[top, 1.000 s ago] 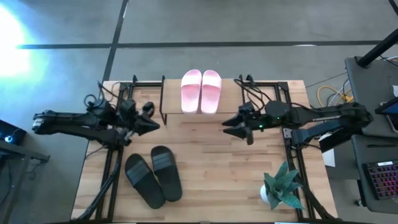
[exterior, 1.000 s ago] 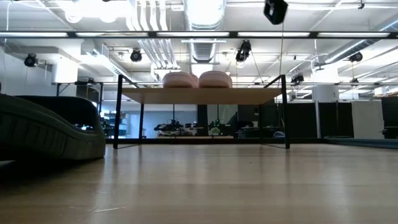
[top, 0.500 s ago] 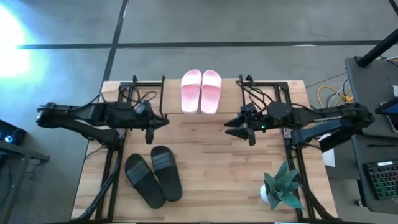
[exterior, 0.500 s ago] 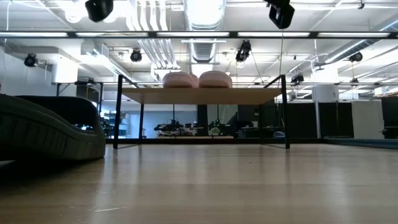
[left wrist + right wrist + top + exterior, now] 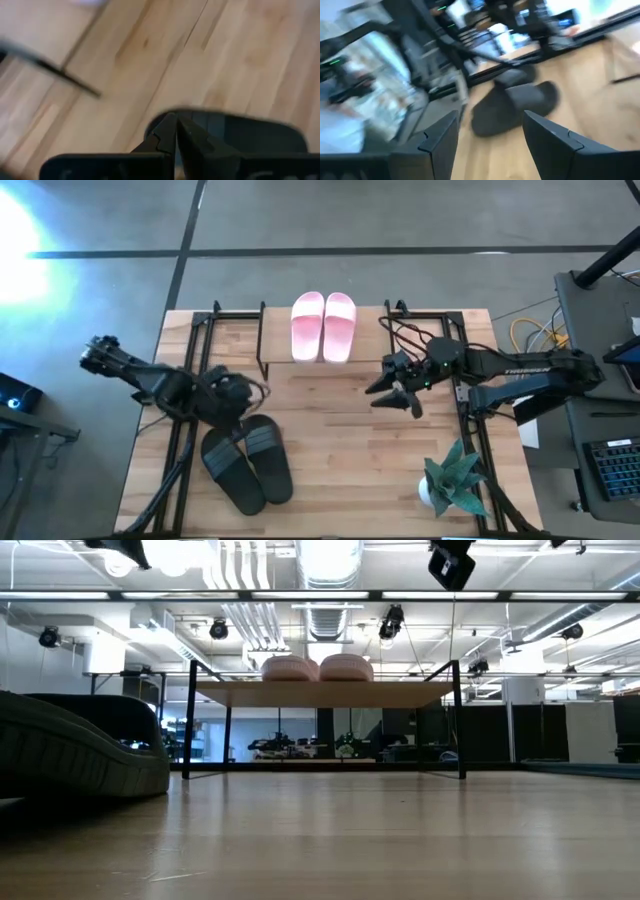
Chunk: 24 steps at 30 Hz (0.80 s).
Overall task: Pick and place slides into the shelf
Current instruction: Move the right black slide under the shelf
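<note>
The pink slides [image 5: 322, 326] lie side by side on the shelf's light plank top [image 5: 320, 693], soles down; the low view shows them as [image 5: 318, 668]. The black slides [image 5: 247, 463] rest soles down on the table near its left near part, one looming in the low view [image 5: 70, 750]. My left gripper [image 5: 240, 395] is shut and hovers above the far end of a black slide [image 5: 225, 132], fingers [image 5: 176, 135] pointing down. My right gripper [image 5: 395, 392] is open in the air right of the table's middle, facing the black slides [image 5: 515, 107].
A potted plant [image 5: 455, 480] stands at the near right corner. Black frame rails [image 5: 190, 340] run along both table sides, and cables [image 5: 420, 335] hang by the right arm. Bare wood [image 5: 330, 440] lies between the shelf and the near edge.
My left gripper has swung from beside the shelf's left end toward the near edge and tipped downward, ending over the far ends of the black slides. My right gripper has shifted a little toward the near right and turned. The slides have stayed put.
</note>
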Tool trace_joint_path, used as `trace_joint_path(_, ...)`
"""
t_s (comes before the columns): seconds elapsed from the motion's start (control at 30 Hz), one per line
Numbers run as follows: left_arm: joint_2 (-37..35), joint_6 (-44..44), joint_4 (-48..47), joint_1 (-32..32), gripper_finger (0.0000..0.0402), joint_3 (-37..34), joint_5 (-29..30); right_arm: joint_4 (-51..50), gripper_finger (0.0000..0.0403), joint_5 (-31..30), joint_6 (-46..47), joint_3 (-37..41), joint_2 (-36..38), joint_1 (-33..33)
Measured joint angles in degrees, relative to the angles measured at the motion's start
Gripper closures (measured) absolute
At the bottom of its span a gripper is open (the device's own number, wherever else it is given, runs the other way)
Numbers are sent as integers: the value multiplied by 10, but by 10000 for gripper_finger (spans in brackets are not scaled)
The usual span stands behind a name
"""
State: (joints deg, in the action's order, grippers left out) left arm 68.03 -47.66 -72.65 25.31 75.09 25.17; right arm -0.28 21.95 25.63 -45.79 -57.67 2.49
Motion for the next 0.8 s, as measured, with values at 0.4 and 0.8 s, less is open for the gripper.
trace_joint_path(0.4, 162, -243, -143, 172, 402, 104, -13, 78, 193, 115, -3, 108, 18, 94)
trace_joint_path(0.8, 281, -452, -174, 307, 402, 141, -32, 146, 193, 109, 86, 182, 62, 95)
